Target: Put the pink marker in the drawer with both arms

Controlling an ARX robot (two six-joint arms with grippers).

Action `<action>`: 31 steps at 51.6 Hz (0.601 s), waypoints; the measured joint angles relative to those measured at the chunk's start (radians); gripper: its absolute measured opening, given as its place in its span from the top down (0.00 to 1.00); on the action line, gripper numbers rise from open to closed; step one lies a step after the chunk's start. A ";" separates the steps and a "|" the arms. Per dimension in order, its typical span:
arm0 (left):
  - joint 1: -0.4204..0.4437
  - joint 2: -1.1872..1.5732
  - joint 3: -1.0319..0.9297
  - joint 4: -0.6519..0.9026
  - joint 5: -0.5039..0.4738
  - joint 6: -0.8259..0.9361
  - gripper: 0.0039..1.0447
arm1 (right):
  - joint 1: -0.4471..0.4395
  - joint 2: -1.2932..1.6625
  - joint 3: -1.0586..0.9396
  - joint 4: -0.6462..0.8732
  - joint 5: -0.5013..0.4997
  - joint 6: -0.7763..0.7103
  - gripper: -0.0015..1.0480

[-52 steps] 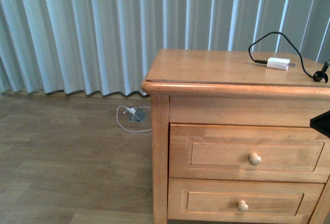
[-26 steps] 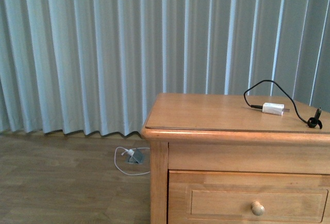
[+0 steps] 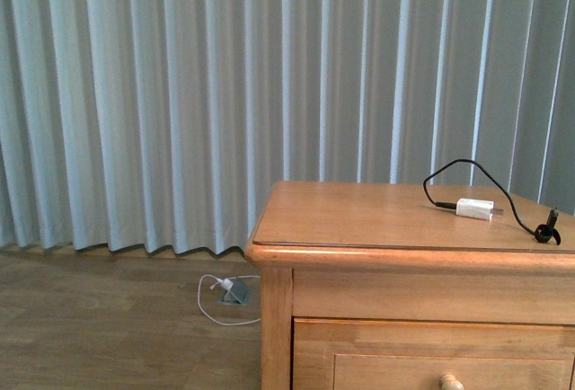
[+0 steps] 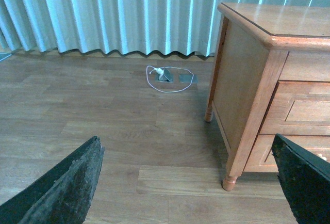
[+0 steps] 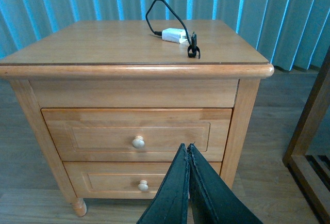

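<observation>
- A honey-coloured wooden nightstand stands in front of pale blue curtains; everything below is placed relative to it.
- Its upper drawer is shut, with a small round knob at the middle of its front panel. A second shut drawer sits beneath.
- On the nightstand's top lies a white charger block with a black cable. No pink marker is visible in any view, so I cannot tell where it is.
- The right gripper hangs in front of the nightstand, its two black fingers pressed together, holding nothing.
- The left gripper is off to the nightstand's side, above the wood floor, its fingers spread wide and empty.
- My judgement: the step in hand is finding the marker and opening the upper drawer. Done well, one arm parts its fingers, pinches the knob squarely and pulls straight out.
</observation>
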 joint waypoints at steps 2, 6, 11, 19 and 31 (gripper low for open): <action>0.000 0.000 0.000 0.000 0.000 0.000 0.05 | 0.000 -0.015 -0.011 -0.005 0.000 0.000 0.99; 0.000 0.000 0.000 0.000 0.000 0.000 0.05 | 0.000 -0.041 -0.028 -0.016 0.000 0.000 0.99; 0.000 0.000 0.000 0.000 0.000 0.000 0.05 | 0.000 -0.077 -0.047 -0.033 0.000 0.000 0.99; 0.000 0.000 0.000 0.000 0.000 0.000 0.05 | 0.000 -0.140 -0.071 -0.069 0.000 0.000 0.99; 0.000 0.000 0.000 0.000 0.000 0.000 0.05 | 0.000 -0.216 -0.100 -0.111 0.000 0.000 0.99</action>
